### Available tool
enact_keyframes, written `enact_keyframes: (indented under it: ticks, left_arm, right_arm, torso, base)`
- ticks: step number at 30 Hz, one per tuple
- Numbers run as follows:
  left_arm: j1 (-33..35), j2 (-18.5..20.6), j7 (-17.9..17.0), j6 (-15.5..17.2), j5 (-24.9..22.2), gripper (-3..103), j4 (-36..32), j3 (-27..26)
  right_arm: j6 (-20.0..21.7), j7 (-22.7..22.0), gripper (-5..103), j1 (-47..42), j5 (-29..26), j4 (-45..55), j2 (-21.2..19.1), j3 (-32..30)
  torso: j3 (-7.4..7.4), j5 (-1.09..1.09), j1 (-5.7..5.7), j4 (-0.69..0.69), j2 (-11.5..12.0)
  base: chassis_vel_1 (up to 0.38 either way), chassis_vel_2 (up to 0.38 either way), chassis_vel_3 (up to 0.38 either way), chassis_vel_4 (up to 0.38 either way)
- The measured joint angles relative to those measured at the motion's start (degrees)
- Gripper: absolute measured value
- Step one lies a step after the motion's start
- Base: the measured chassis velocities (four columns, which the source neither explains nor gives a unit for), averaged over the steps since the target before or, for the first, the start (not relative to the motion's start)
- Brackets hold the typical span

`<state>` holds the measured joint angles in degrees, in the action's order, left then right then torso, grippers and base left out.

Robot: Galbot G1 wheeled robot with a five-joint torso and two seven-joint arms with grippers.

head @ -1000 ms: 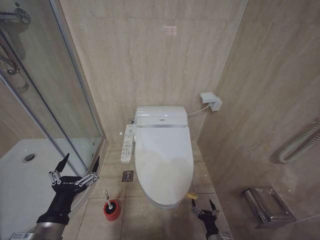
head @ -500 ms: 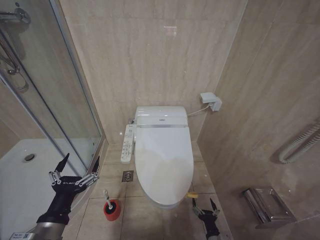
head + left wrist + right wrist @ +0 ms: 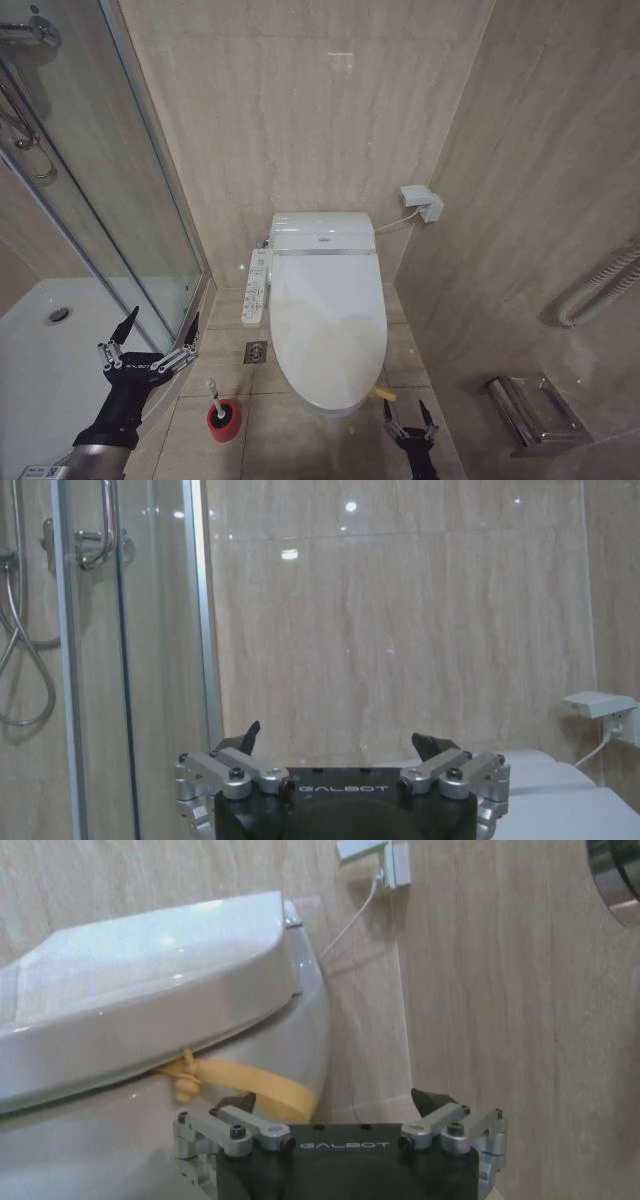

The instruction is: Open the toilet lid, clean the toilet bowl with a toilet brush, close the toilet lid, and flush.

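Observation:
The toilet lid (image 3: 328,315) is glossy white and lies shut, so the toilet bowl is hidden beneath it. A small yellow strap (image 3: 248,1084) hangs from the lid's (image 3: 150,967) front rim. My right gripper (image 3: 406,408) is open, low on the floor side just right of the toilet's front. In the right wrist view this gripper (image 3: 335,1101) sits close below the strap without touching it. The toilet brush (image 3: 213,392) stands in a red holder cup (image 3: 223,420) left of the toilet. My left gripper (image 3: 158,330) hangs open above and left of the brush, holding nothing.
A glass shower door (image 3: 120,200) and its metal frame stand close on the left. A control panel (image 3: 256,285) juts from the toilet's side, with a floor drain (image 3: 256,351) beside it. On the right wall are a socket box (image 3: 422,200), a steel paper holder (image 3: 535,410) and a hose (image 3: 600,290).
My right gripper has turned slightly near the toilet's front. The left arm, the lid and the brush have not moved.

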<state>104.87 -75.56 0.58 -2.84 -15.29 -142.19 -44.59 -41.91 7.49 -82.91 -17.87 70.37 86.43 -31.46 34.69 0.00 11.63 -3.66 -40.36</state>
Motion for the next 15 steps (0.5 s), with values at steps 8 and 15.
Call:
enact_keyframes:
  ticks: [8, 15]
  left_arm:
    - [0.0, 0.0, 0.0, 0.0, 0.0, 100, 0.0, 0.0]
    - [0.0, 0.0, 0.0, 0.0, 0.0, 100, 0.0, 0.0]
  right_arm:
    - [-5.7, 2.1, 100, 3.1, -0.8, -8.8, 1.1, 0.1]
    - [-5.7, 2.2, 100, 3.7, -1.5, -8.5, 1.3, 0.1]
  torso:
    - [0.00, 0.00, 0.00, 0.00, 0.0]
    - [0.00, 0.00, 0.00, -0.01, 0.0]
  base:
    - [0.000, 0.000, 0.000, 0.000]
    - [0.000, 0.000, 0.000, 0.000]
